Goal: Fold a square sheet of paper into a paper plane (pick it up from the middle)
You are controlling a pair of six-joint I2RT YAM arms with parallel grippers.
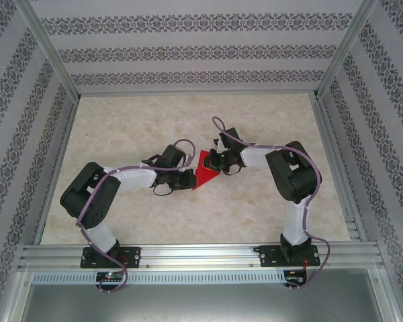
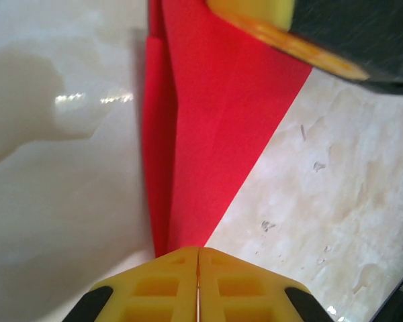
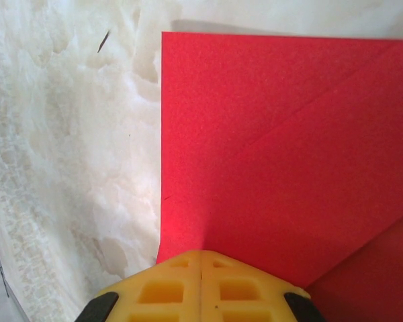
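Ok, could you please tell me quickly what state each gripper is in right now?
Left gripper: closed, tips against the folded red paper; pinching or pressing cannot be told.
Right gripper: closed, tips against the same paper; likewise unclear.

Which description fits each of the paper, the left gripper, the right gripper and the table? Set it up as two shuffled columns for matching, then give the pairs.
Things
1. paper
2. left gripper
3. right gripper
4. table

Descriptions
A. pale, marbled surface
B. closed, at the sheet's straight edge near a corner
C. red, creased and partly folded
D. closed, at the sheet's narrow pointed end

Pairs: 1-C, 2-D, 3-B, 4-A
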